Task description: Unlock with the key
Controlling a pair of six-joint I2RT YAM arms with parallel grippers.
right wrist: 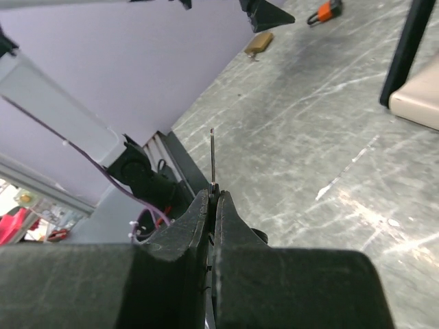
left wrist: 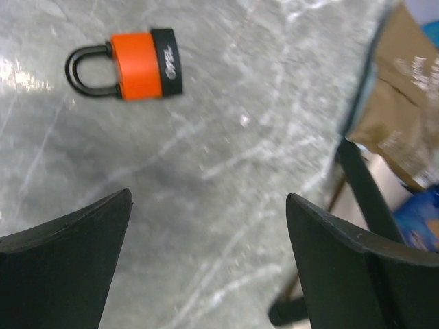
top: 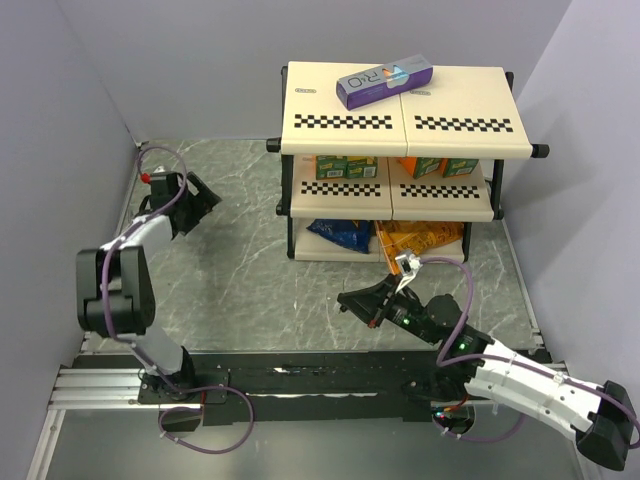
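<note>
The right claw (right wrist: 214,197) is pinched fully together on the one key (right wrist: 212,154). Its thin silver blade stands straight out past the fingertips, clear of the marbled grey surface (left wrist: 226,137), and the head is buried between the fingers, so it cannot be made out. The left claw (left wrist: 209,199) is spread as wide as it goes; it holds nothing and touches nothing, hanging above bare surface. One padlock (left wrist: 130,65), with an orange body, a black base and a black shackle, lies flat ahead of the left claw, off toward its left finger and well apart from both fingertips. From the right claw the same padlock lies far ahead and to the right of the line of the key blade. A single small tan object (right wrist: 258,42) lies nearer than the padlock and to its left; it is too small to name. One three-tier shelf rack (top: 450,95) stands ahead of the right claw, slightly to its right. It carries one purple box (top: 385,82) on top, and one blue snack bag (top: 340,233) and one orange snack bag (top: 420,238) below. The middle tier holds what look like two green cartons and two orange ones, though the shelf edge hides much of them.
</note>
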